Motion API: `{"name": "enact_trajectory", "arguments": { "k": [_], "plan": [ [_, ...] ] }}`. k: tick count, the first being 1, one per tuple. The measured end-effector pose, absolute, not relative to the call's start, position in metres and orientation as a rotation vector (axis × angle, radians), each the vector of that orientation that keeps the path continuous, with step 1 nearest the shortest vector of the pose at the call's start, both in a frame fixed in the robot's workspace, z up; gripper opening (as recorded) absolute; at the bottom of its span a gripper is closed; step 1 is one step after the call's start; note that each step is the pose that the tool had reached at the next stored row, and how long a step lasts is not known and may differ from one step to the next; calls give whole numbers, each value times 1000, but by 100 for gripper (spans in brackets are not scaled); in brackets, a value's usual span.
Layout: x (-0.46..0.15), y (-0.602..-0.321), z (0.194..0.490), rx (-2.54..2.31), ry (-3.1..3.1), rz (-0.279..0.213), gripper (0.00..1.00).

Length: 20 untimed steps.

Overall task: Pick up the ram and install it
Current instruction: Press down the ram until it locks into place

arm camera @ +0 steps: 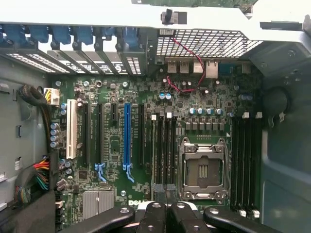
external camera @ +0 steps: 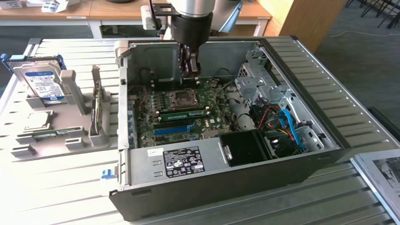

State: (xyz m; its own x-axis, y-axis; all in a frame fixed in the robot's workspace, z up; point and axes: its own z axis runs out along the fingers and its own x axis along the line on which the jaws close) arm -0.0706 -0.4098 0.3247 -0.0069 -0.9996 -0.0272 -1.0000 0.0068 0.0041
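Green ram (external camera: pixel 186 113) seemingly in a motherboard (external camera: pixel 209 125) slot | pincer (external camera: pixel 190 71) closed, empty, above, apart

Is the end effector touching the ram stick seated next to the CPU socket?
Apart. The exterior view shows the end effector above the ram stick, bare motherboard visible between them.

So here's what we're running: our arm (external camera: pixel 190 7) has a light grey tube section up top, then a chunky black cylindrical wrist (external camera: pixel 192 29) below it. There's a small white box bolted on a black bracket (external camera: pixel 150 16) just beside that wrist. The claw (external camera: pixel 190 65) is black with dark, narrow fingers. From the wrist cam we see its glossy black linkage bars (arm camera: pixel 165 216), each dotted with round silver pivot screws, plus a bit of white between them.
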Motion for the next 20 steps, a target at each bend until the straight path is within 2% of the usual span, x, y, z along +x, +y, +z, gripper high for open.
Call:
{"name": "enact_trajectory", "arguments": {
  "k": [20],
  "plan": [
    [-68, -410, 325, -2202, 2218, 34, 10]
  ]
}}
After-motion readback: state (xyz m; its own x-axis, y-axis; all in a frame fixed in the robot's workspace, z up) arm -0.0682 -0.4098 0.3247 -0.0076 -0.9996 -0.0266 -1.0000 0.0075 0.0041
